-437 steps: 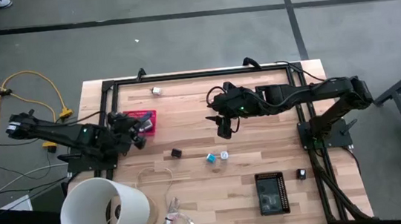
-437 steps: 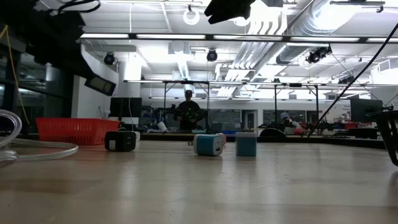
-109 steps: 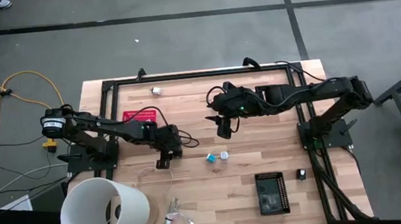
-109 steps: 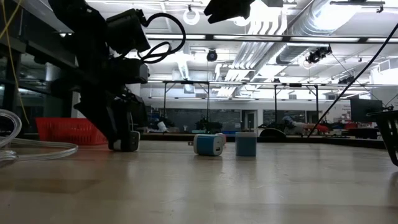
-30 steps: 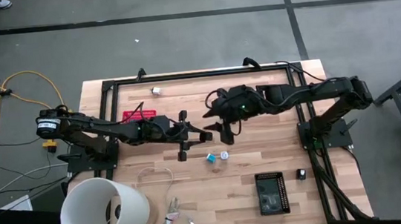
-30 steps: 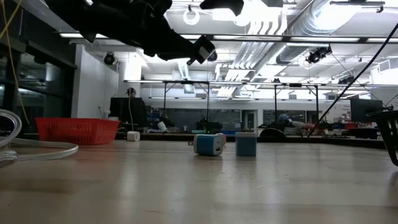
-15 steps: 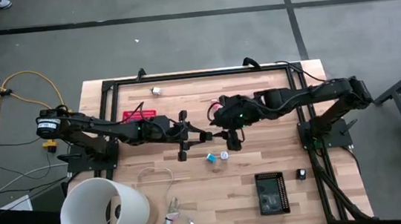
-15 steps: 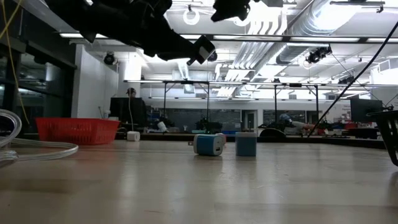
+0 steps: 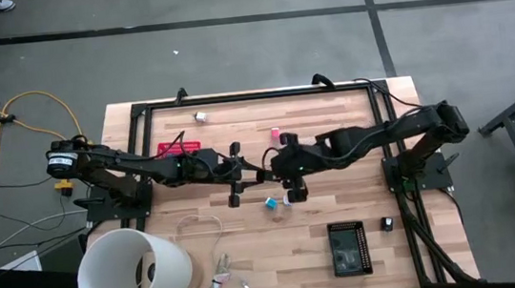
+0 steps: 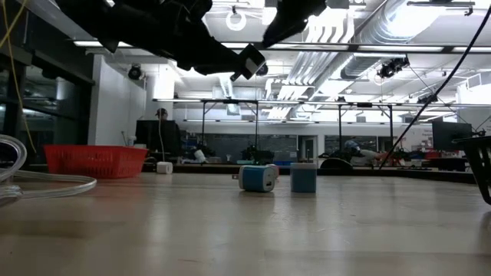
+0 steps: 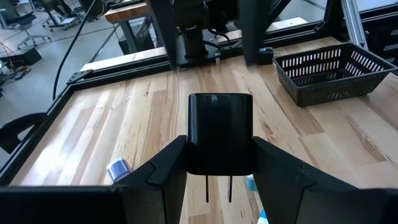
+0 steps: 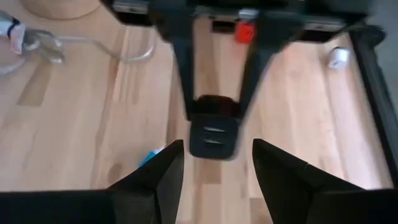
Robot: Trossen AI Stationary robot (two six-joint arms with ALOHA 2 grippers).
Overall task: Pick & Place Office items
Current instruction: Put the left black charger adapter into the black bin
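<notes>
While our left claw (image 11: 219,177) grips the black charger (image 11: 220,133) above mid-counter (image 9: 341,207), our right claw (image 12: 213,167) faces it w/ fingers spread, empty. 2 blue items (image 9: 277,201) lie on the counter just beside.

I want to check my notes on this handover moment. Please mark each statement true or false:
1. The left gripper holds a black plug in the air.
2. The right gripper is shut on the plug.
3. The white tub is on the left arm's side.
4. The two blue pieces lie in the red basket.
1. True. The left gripper clamps the black plug above the table.
2. False. The right gripper is open, facing the plug; its fingers stand apart.
3. True. The white tub is at the corner on that side.
4. False. The blue pieces lie on the bare table, apart from the red basket.
</notes>
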